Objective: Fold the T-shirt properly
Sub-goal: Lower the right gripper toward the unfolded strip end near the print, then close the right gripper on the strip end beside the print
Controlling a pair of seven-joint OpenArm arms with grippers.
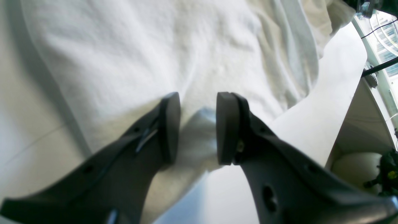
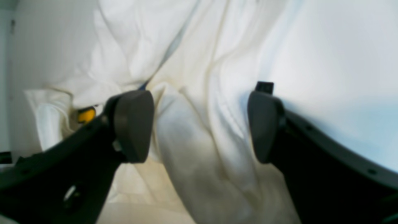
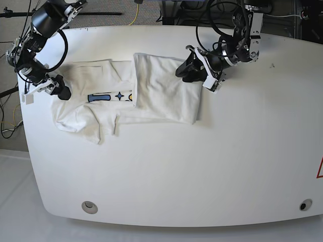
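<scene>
I see the T-shirt [image 3: 126,98] lying partly folded on the white desk [image 3: 212,166], toward its far left corner. One side has been turned over the middle, so a plain white panel covers most of the print; only a strip of blue letters and a star shows between that panel and the uncovered sleeve end nearest the desk's left edge.

My left gripper [image 3: 187,69] sits at the far corner of the folded panel. In the left wrist view its jaws stand partly apart over the cloth's edge, with a small ridge of fabric between the pads [image 1: 169,124]; I cannot tell whether they press on it.

My right gripper [image 3: 59,89] hangs at the shirt's end by the desk's left edge. Through the right wrist camera the jaws are spread wide, with bunched white cloth lying between them and untouched by either pad. A spot of yellow print peeks out beside the left-hand pad [image 2: 133,124].
</scene>
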